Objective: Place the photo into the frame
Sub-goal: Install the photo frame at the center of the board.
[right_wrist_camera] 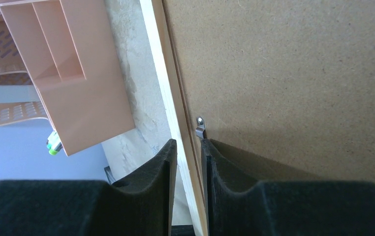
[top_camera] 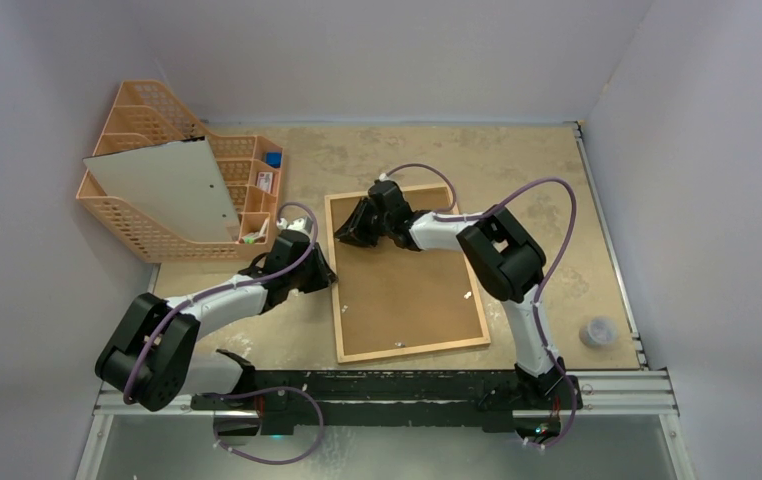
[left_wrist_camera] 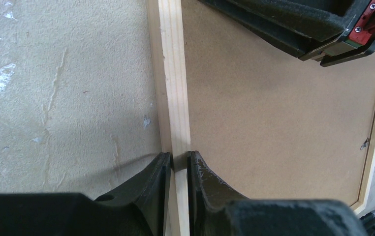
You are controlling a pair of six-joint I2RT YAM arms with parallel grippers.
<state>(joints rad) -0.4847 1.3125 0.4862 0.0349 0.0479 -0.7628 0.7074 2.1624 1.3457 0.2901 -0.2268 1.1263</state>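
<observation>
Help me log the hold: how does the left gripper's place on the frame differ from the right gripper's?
The left gripper straddles the left long rail of the frame about midway; the right gripper straddles it nearer the far corner. The left arm reaches in from outside the frame; the right arm reaches across the hardboard back. Both straddle the same rail.

Site: robot lab test cell | walls (top_camera: 407,50): plain pale panels boxing in scuffed table (top_camera: 517,170) | rig: left arm (top_camera: 207,300) and right arm (top_camera: 502,260) bolted to aluminium rail (top_camera: 627,385) | prop: orange organizer (top_camera: 137,235)
</observation>
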